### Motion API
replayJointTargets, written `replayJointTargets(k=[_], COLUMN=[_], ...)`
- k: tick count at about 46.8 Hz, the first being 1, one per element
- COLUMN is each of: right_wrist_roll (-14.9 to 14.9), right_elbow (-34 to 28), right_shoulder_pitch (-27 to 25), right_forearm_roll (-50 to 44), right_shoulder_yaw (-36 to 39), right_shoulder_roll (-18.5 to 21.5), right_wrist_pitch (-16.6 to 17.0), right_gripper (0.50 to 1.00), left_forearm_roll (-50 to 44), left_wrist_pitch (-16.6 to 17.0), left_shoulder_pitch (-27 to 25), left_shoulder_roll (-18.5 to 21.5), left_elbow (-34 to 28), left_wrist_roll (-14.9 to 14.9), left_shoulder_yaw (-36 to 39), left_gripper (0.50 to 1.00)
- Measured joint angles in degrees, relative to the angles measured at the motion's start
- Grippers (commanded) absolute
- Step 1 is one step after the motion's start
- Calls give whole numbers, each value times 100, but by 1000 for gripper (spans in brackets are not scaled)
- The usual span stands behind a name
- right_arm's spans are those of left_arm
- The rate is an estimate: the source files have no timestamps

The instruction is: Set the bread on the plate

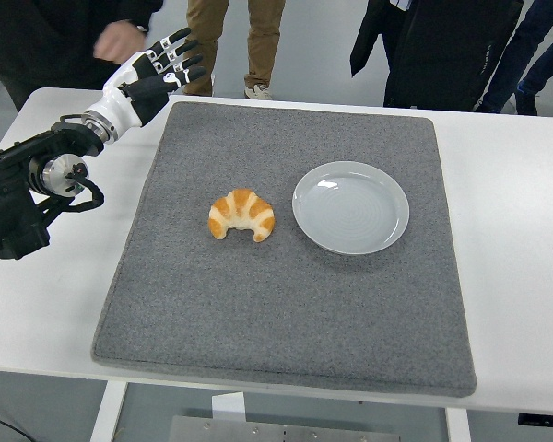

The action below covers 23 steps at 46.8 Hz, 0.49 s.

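Only the left arm (37, 184) is in view, coming in from the left edge, black housing with a round silver joint cap and a looped cable at the elbow area. Forearm angles up and away toward the far left corner of the desk (55, 304). White wrist cuff, then the left robot hand (161, 72), black with white knuckle segments. Fingers (180, 51) extended and slightly spread, pointing up and to the right, relaxed, nothing held. Robot hand sits raised at the far edge, not touching anything as far as I can tell. Thumb is hard to make out. Right arm not visible anywhere.
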Motion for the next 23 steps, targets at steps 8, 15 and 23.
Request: replayJointTargets(k=[8, 15, 23], right_wrist_roll=[0, 0, 0], right_elbow=[0, -1, -1], right_shoulder_pitch=[2, 2, 2], right_forearm_roll=[0, 0, 0], right_shoulder_yaw=[0, 0, 0], right_shoulder_roll=[0, 0, 0], right_wrist_pitch=[0, 0, 0], right_gripper=[952, 952, 952], left_forearm_roll=[-6, -6, -53], left_wrist_pitch=[0, 0, 0], left_shoulder_pitch=[0, -1, -5], left_shoulder_roll=[-5, -5, -3], left_elbow=[-2, -3, -3], left_wrist_roll=[0, 0, 0], left_shoulder_yaw=[0, 3, -1], left_gripper=[994, 994, 994])
